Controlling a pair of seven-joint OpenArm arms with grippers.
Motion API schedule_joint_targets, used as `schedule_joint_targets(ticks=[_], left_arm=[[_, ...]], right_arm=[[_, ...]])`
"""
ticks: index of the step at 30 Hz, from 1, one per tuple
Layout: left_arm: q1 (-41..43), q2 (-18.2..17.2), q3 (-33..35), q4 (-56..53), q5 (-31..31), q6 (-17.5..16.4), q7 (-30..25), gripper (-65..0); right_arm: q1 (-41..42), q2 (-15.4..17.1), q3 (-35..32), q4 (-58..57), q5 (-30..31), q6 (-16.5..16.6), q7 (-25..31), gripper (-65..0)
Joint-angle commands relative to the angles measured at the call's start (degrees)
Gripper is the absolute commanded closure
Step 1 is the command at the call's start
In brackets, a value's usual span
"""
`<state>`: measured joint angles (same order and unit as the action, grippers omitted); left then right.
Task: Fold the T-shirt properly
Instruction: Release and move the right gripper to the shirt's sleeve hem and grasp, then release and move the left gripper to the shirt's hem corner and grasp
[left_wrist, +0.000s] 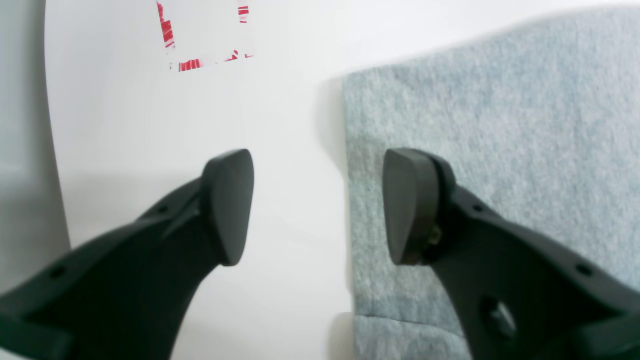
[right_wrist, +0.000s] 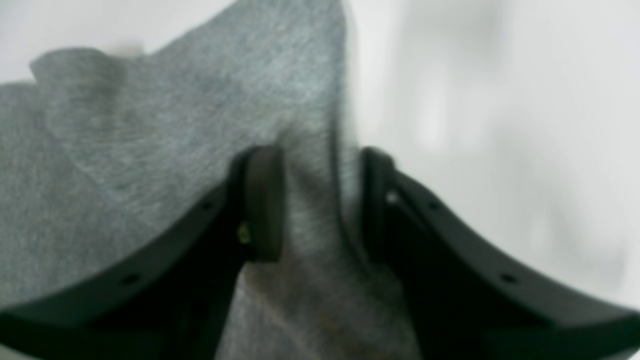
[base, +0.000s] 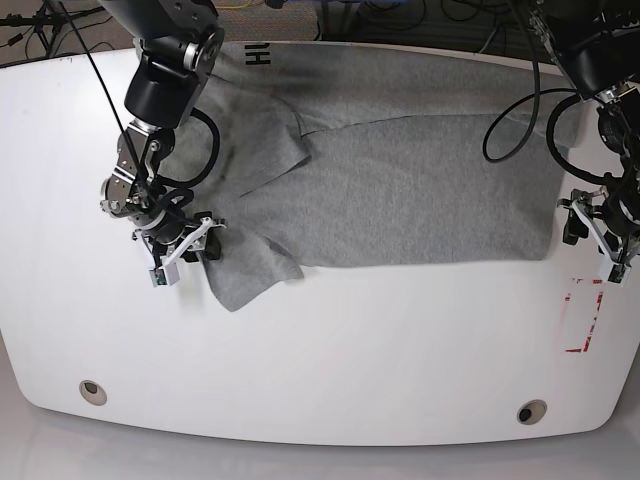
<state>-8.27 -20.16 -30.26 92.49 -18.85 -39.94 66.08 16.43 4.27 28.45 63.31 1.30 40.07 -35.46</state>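
The grey T-shirt lies spread over the far half of the white table, with one side folded over and black lettering showing at its far edge. At the shirt's near left corner, my right gripper is closing on a raised fold of the T-shirt; in the right wrist view the cloth fills the narrow gap between the right gripper pads. My left gripper stands open at the shirt's right edge. Seen from the left wrist, the left gripper straddles that edge, one finger over the T-shirt and one over bare table.
A red tape outline marks the table near the left gripper, and the same red tape outline shows in the left wrist view. Two round holes sit near the table's front edge. Cables run along the back.
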Motion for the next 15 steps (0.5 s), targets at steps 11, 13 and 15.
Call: schedule_joint_targets(ticks=[11,13,15], left_arm=[[-6.3,-0.9,3.1,-13.9,-0.4,8.3,-3.6,-45.1],[-6.8,-1.0,3.8,-16.7,-0.4,9.7,-5.7,-47.2],[-7.0,-1.0,4.1,-18.9,-0.4,10.8,-7.8,-48.6]], right_arm=[[0.7,2.0,-3.0,0.2,-0.6,-0.1,-0.3,-3.8],[0.7,2.0,-3.7,0.3,-0.6,-0.1,-0.3,-3.8],[0.7,2.0,-4.0,0.4,-0.6,-0.1,-0.3,-3.8]])
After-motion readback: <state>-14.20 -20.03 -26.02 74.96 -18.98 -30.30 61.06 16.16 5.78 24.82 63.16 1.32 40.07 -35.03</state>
